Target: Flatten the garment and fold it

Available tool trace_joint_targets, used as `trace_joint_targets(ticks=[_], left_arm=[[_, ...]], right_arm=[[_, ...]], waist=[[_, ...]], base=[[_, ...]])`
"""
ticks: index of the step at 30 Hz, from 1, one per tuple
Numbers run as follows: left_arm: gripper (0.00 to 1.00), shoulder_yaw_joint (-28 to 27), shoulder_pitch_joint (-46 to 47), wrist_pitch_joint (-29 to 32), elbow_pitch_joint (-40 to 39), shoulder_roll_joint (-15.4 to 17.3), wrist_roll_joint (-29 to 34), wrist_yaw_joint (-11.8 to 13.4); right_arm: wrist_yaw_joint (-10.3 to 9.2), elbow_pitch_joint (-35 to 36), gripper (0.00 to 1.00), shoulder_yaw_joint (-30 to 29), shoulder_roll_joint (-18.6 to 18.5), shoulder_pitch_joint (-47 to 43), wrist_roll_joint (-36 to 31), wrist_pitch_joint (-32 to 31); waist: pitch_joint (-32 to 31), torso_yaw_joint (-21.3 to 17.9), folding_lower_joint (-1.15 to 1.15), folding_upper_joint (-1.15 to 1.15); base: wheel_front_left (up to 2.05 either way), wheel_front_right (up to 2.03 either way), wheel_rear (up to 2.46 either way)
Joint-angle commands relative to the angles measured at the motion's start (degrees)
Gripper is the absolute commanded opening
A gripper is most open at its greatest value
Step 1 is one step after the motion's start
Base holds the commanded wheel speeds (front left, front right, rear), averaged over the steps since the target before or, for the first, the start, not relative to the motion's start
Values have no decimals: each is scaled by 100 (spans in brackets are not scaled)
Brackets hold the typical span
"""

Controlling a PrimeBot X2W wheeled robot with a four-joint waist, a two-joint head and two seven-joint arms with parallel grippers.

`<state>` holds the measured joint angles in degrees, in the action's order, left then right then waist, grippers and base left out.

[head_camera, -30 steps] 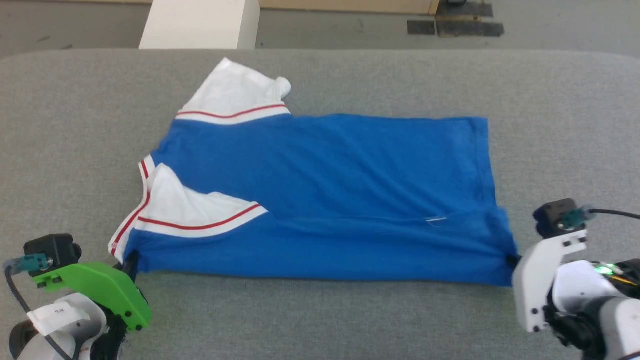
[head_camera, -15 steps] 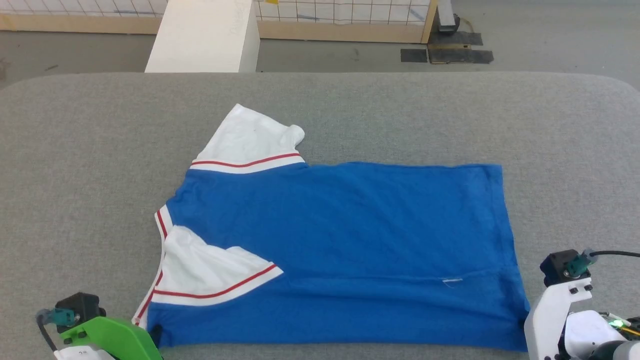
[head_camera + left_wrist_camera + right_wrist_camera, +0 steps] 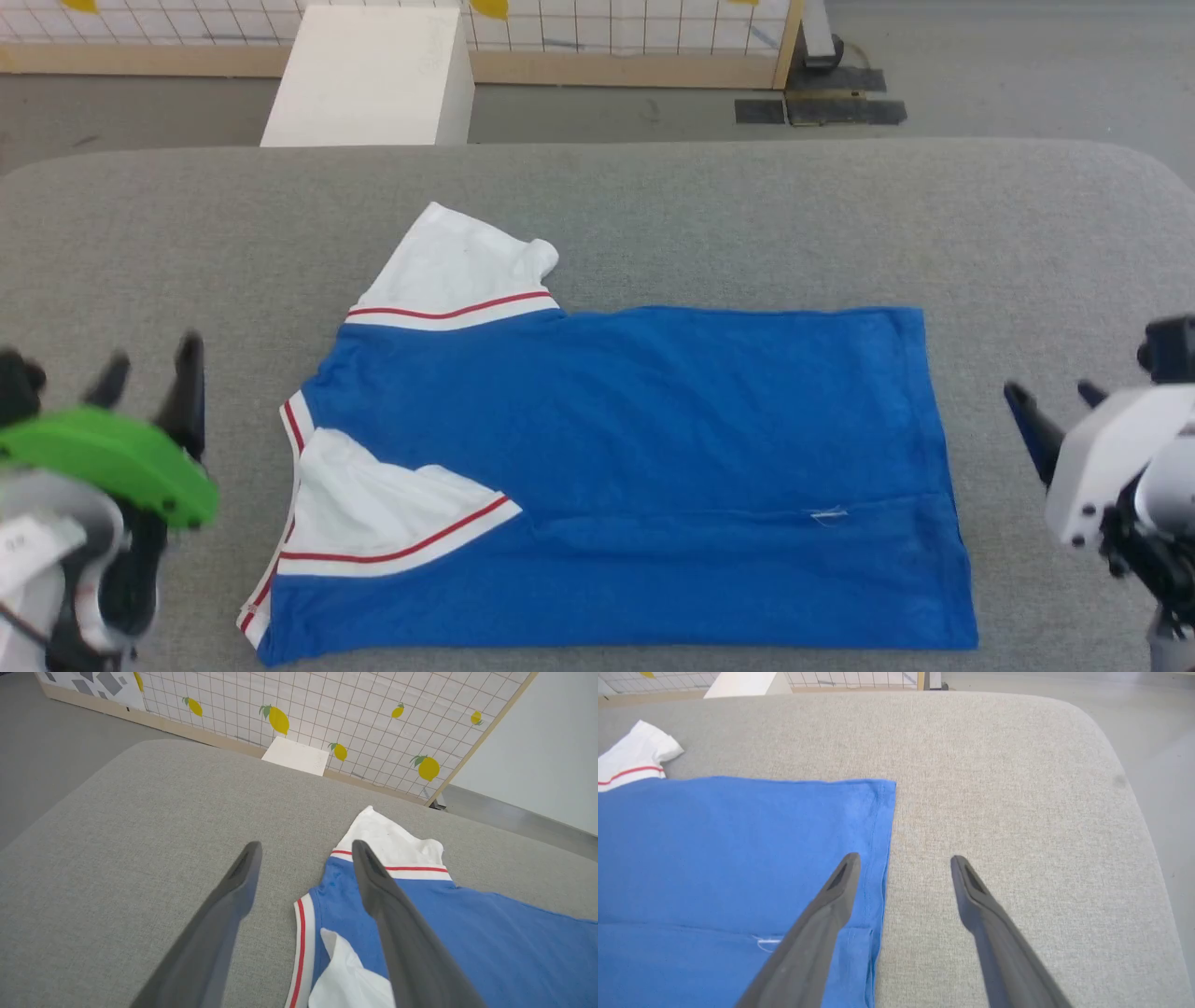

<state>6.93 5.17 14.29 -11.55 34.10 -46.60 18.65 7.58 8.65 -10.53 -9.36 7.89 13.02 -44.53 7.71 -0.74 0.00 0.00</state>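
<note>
Garment (image 3: 635, 448) — royal-blue jersey T-shirt with white, red-striped sleeves — lies spread on your grey fabric-covered table (image 3: 653, 215), near sleeve folded onto the blue body; your left gripper (image 3: 154, 359) hangs by the collar end, fingers spread, holding nothing; your right gripper (image 3: 1050, 392), fingers equally apart, empty, near the hem.

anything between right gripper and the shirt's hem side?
Nothing. In the head view, a bare strip of grey padded surface separates the open right gripper from the garment; no object sits there.
</note>
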Motion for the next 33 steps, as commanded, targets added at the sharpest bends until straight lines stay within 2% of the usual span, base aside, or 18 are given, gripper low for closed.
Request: trace_joint_targets(ticks=[1, 2, 4, 9, 14, 17, 23, 30, 33], left_arm=[[100, 39, 274, -123, 121, 4, 120, -128], [100, 215, 849, -394, 517, -68, 298, -395], [100, 389, 1248, -522, 793, -168, 406, -567], [100, 840, 2318, -688, 1538, -480, 669, -923], [100, 1174, 3555, -489, 2473, -825, 743, -1208], [100, 1364, 4174, -90, 3107, -926, 755, -1329], [100, 1747, 5109, 1318, 4277, -973, 730, -1363], [100, 2235, 5583, 2663, 4837, -852, 821, -1552], [100, 2356, 5474, 3131, 4987, -880, 746, -1544]], right_arm=[[-9, -60, 100, -8, 61, 189, -71, 111], [-9, -205, 100, -15, 82, 531, -127, 249], [-9, -265, 100, -14, 83, 731, -166, 287], [-9, -324, 100, 47, 29, 1154, -253, 250], [-9, -209, 100, 107, 3, 1475, -289, 144], [-9, -137, 100, 157, 21, 1597, -312, 132], [-9, -15, 100, 287, 107, 1673, -321, 123], [-9, 55, 100, 363, 196, 1566, -323, 193], [-9, 65, 100, 353, 188, 1565, -327, 217]], waist=[[77, -19, 0, 0], [216, -30, 0, 0], [352, -28, 0, 0], [806, 8, 0, 0], [1396, 33, 0, 0], [1687, -7, 0, 0], [2103, -178, 0, 0], [2430, -376, 0, 0], [2466, -399, 0, 0]], base=[[0, 0, 0], [0, 0, 0], [0, 0, 0], [0, 0, 0], [0, 0, 0], [0, 0, 0], [0, 0, 0], [0, 0, 0], [0, 0, 0]])
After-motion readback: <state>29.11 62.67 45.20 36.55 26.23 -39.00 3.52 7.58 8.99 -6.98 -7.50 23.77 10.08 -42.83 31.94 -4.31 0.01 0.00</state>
